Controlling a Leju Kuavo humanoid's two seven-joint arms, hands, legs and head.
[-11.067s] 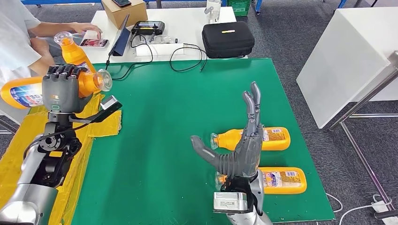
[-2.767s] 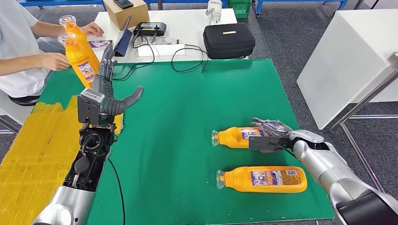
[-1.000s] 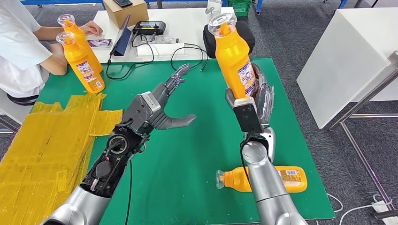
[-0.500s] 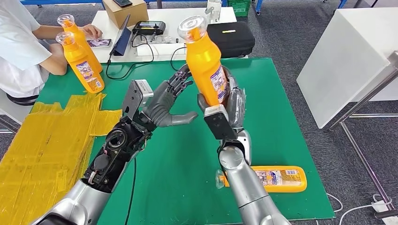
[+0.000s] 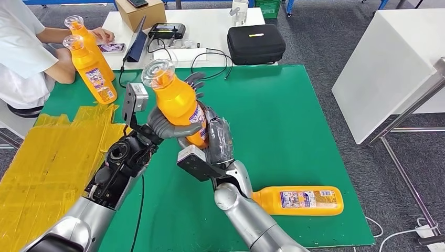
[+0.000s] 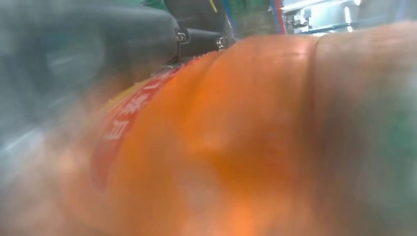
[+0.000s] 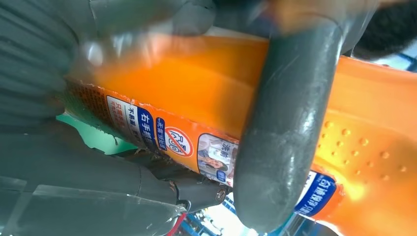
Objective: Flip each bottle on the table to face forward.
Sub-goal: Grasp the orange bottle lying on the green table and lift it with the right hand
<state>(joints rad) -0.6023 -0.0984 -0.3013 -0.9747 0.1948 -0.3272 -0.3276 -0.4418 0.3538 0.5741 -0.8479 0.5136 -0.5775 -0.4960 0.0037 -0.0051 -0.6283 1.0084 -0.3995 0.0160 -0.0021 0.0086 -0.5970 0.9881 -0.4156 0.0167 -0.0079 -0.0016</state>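
Note:
An orange bottle with a clear cap is held above the green table, tilted with its cap up and to the left. My right hand grips its lower body, its thumb lying across the label. My left hand is open around the bottle's middle, thumb in front and fingers behind. Seen close up, the bottle is a blurred orange mass. A second orange bottle lies on its side at the near right. Two more bottles stand upright at the far left.
A person sits at the far left beside the standing bottles. Yellow taped sheets cover the table's left side. A white table behind holds a black case, a cardboard box and cables. Another white table stands at right.
My right hand has carried the bottle left and lower, across the table's middle. My left hand, still open, has come around the bottle's middle.

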